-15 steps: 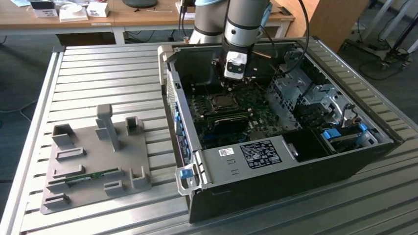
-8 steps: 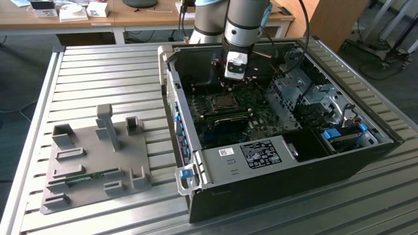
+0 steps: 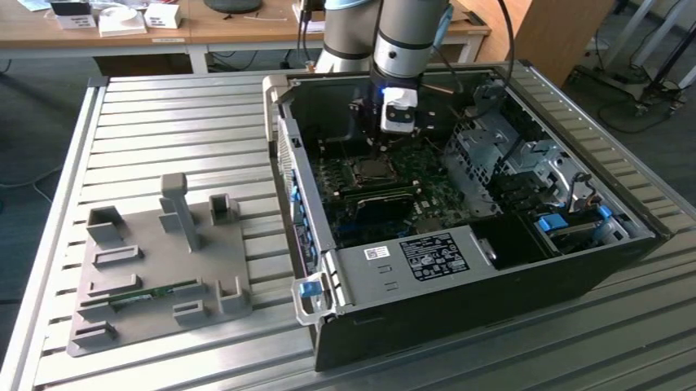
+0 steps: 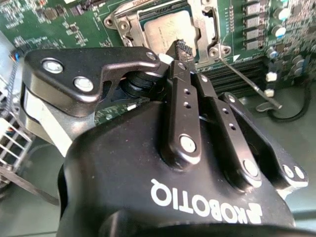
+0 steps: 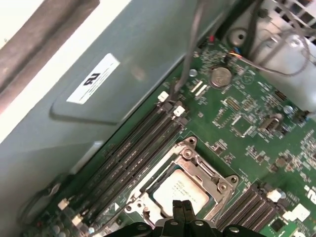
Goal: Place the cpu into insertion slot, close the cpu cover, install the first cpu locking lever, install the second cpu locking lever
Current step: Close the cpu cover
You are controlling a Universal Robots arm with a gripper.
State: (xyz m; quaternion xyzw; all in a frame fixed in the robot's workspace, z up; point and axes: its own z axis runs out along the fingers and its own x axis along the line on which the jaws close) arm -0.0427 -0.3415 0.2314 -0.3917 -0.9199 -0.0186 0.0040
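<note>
Robot's black two-fingered hand (image 4: pixel 180 48), fingers pinched together on nothing, hovers just above the small silver-grey square cpu (image 4: pixel 165 29). The chip sits in the green motherboard's (image 5: pixel 247 123) dark metal-rimmed insertion slot (image 3: pixel 376 169), the thin silvery cpu cover (image 5: pixel 212 175) lying flat around it.

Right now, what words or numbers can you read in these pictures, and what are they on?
Gripper: white brand lettering on its body, upside down; not quoted here.
White sticker on the case wall: dark mark, too blurred.
Cpu: faint print, too small.
Black label and small white label in the exterior view: print too small.
</note>
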